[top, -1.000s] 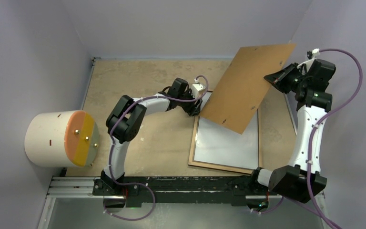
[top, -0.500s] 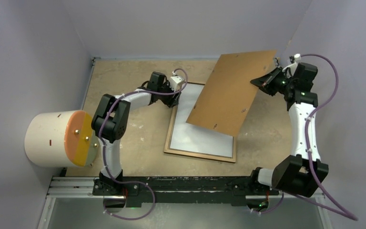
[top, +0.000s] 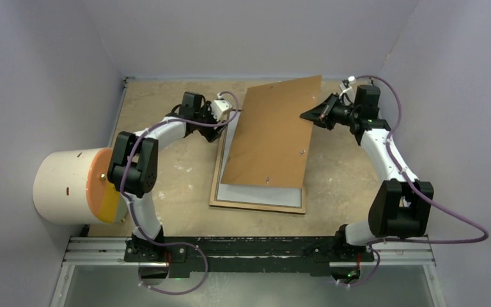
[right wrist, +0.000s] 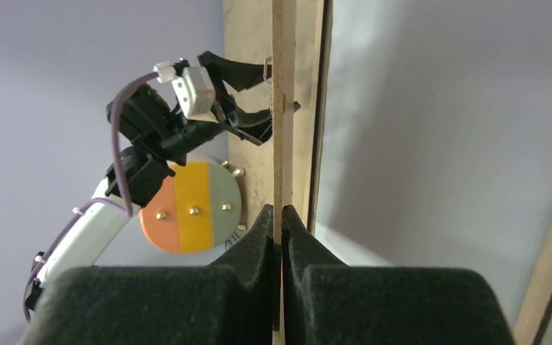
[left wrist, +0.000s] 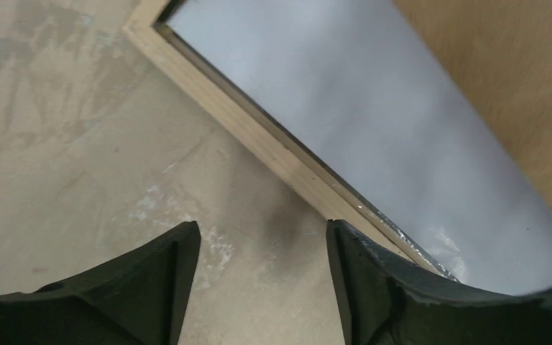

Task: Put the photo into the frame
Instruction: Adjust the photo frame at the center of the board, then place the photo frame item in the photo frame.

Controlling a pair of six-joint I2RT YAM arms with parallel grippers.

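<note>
- Your right gripper (right wrist: 279,215) is pinched onto the edge of the brown backing board (top: 272,134). It holds the board tilted over the frame (top: 256,205), presumably to lower it in as the cover.
- Your left gripper (left wrist: 261,231) stands parted and empty just beside the frame's light-wood rail, likely to steady it.
- The frame lies back-up on the table (top: 166,96). 1 pale sheet (left wrist: 345,108) sits inside it, probably the photo face-down, but this is unconfirmed.
- No brand, label or writing is readable.

Robotics lab cell, lilac walls (top: 249,32), scuffed tabletop (top: 179,185), left arm (top: 166,131) and right arm (top: 390,163) on metal rail (top: 96,249)
</note>
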